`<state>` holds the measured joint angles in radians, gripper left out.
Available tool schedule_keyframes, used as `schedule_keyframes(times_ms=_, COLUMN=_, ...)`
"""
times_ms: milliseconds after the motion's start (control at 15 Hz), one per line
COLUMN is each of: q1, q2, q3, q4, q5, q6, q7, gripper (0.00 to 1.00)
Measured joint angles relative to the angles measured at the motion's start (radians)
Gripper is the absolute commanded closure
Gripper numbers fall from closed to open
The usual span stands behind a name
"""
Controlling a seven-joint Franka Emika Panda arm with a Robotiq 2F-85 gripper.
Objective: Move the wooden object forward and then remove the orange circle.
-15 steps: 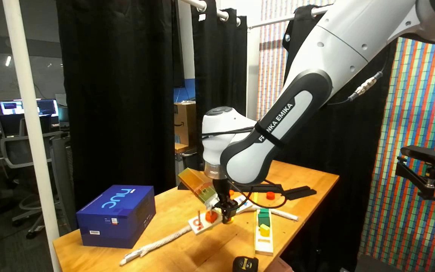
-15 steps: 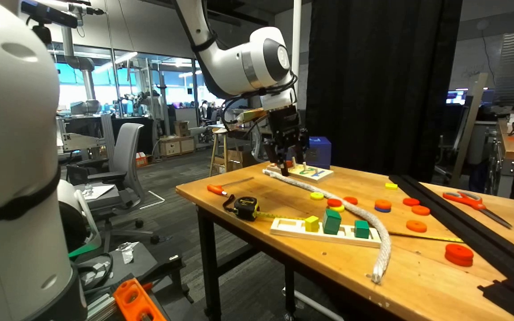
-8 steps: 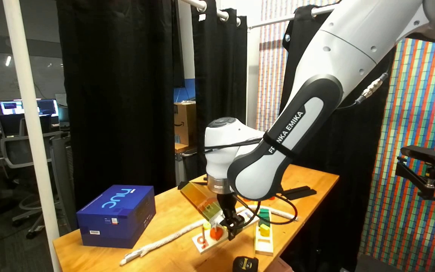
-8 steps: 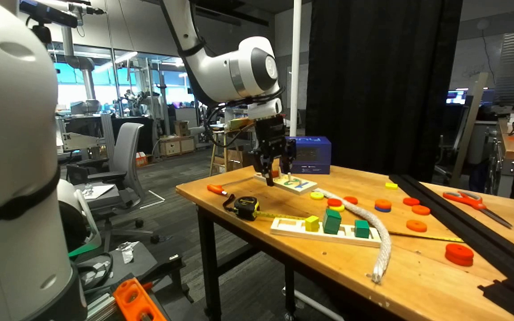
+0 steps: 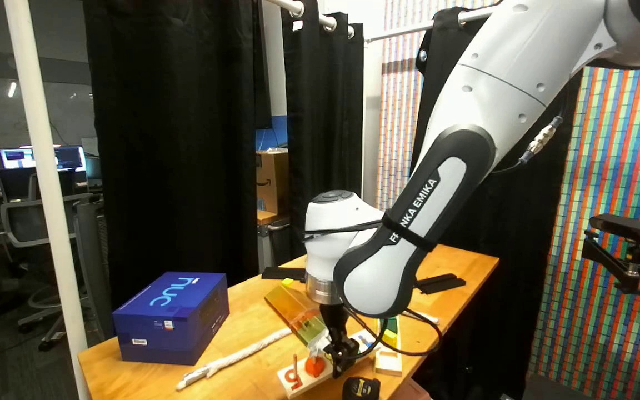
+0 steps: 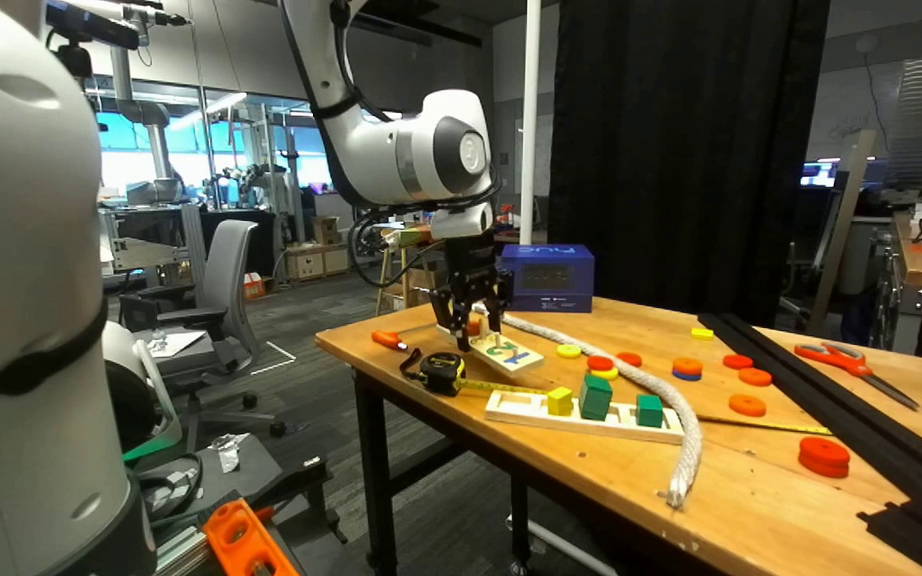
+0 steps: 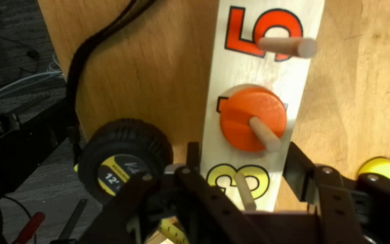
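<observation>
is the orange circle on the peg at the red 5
No, the orange circle sits around the next peg, between the red 5 and yellow 3.

Pale wooden board (image 7: 259,73), numbered and pegged, orange circle (image 7: 237,123) around one peg (image 7: 264,133)

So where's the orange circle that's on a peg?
In the wrist view, the orange circle sits right of centre, around a peg on the wooden board, between the red 5 and yellow 3.
</observation>
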<state>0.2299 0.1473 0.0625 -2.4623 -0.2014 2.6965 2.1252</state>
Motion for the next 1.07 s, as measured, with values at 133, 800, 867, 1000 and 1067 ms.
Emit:
schedule_keyframes(times_ms=133, q1=-0.004, q2=0.024, q3=0.004, q4=0.001, q5=0.040, q6=0.024, q7=-0.045, gripper=0.64)
schedule_keyframes(times_ms=800, q1=-0.011, q2=0.128, q3=0.009, q4=0.072, q5=0.152, q6=0.030, q7=-0.222, gripper=0.64)
schedule_keyframes(times_ms=867, q1=-0.010, q2=0.131, q3=0.009, q4=0.077, q5=0.152, q6=0.025, q7=-0.228, gripper=0.64)
schedule_keyframes(times_ms=1000, q1=-0.010, q2=0.136, q3=0.009, q4=0.088, q5=0.152, q6=0.014, q7=-0.240, gripper=0.13)
schedule_keyframes(times_ms=1067, q1=-0.010, q2=0.139, q3=0.009, q4=0.093, q5=0.152, q6=0.006, q7=-0.246, gripper=0.06)
